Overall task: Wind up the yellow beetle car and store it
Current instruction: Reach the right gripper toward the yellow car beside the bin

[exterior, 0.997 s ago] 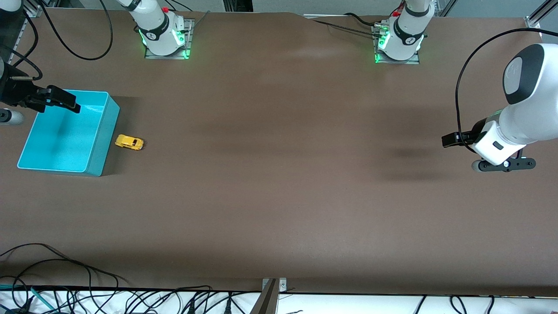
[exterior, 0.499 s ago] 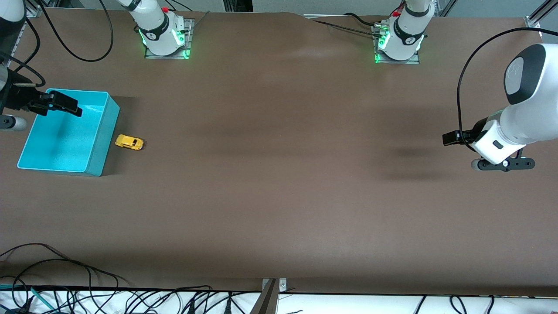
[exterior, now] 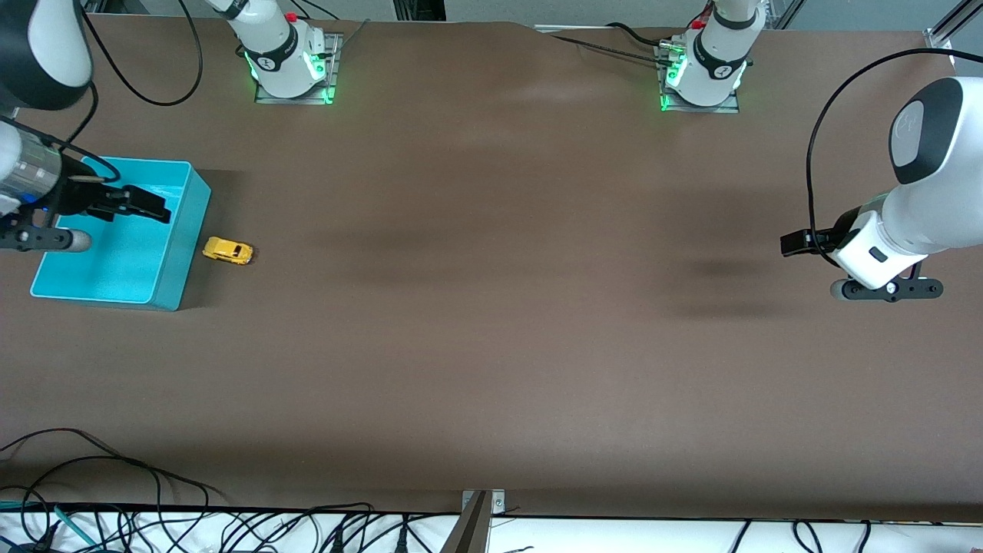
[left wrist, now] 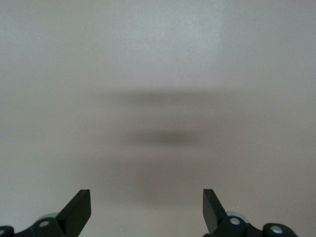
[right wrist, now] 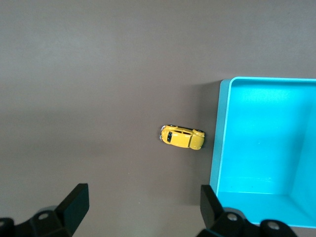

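Front view: nothing of the task looks done. The car sits on the table on its wheels, just beside the bin, at about three o'clock from it and apart from its wall. Winding and storing are both left. The bin, at the right arm's end of the table, shows only its bare teal floor; nothing lies in it. The right gripper hangs over the bin, reaching toward three o'clock, where the car is; it holds nothing. The left gripper waits over bare table at the left arm's end, well apart from car and bin.

Left wrist view: the left gripper has its jaws spread wide, with only bare table and its own soft shadows under them.

Right wrist view: the right gripper also stands wide and empty. The car lies at about one o'clock from the gap, close to the bin wall yet not touching. The bin's inside is empty as far as it shows.
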Robot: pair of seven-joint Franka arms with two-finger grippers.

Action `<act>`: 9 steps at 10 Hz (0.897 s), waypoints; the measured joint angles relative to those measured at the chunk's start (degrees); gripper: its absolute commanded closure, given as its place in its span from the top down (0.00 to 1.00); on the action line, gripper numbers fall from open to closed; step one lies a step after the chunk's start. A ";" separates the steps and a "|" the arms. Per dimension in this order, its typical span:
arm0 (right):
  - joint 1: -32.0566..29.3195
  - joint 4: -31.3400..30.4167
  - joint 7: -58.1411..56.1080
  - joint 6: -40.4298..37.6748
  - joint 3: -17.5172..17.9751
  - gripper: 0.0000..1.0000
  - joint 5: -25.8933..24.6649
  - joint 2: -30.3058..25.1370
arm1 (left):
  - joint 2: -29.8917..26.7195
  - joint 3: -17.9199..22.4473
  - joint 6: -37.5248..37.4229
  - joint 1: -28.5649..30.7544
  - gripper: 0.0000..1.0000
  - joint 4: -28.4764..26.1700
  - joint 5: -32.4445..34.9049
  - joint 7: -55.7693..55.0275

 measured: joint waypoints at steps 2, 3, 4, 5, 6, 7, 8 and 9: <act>-0.01 -3.47 0.00 3.74 0.00 1.00 0.00 -0.03 | 0.00 0.00 -0.01 0.00 1.00 0.00 0.00 0.03; -0.01 -5.48 -0.01 6.01 0.00 1.00 -0.09 -0.03 | 0.00 0.00 -0.02 0.00 1.00 0.00 0.00 0.03; -0.01 -7.38 -0.30 7.99 0.01 1.00 -0.82 -0.02 | 0.00 0.00 -0.02 0.00 1.00 0.00 0.00 0.04; -0.01 -8.79 -0.92 9.17 0.02 1.00 -2.15 -0.02 | 0.00 0.00 -0.02 0.00 1.00 0.00 0.00 0.05; -0.01 -9.92 -1.77 9.91 0.08 1.00 -3.12 -0.04 | 0.00 0.00 -0.02 0.00 1.00 0.00 0.00 0.05; 0.00 -10.97 -2.36 11.03 0.25 1.00 -3.38 -0.06 | 0.00 0.00 -0.02 0.00 1.00 0.00 0.00 0.05; 0.00 -12.54 -2.96 12.75 0.50 1.00 -3.54 -0.07 | 0.00 0.00 -0.02 0.00 1.00 0.00 0.00 0.05; 0.01 -14.61 -3.21 15.01 0.92 1.00 -3.93 -0.06 | 0.00 0.00 -0.02 0.00 1.00 0.00 0.00 0.05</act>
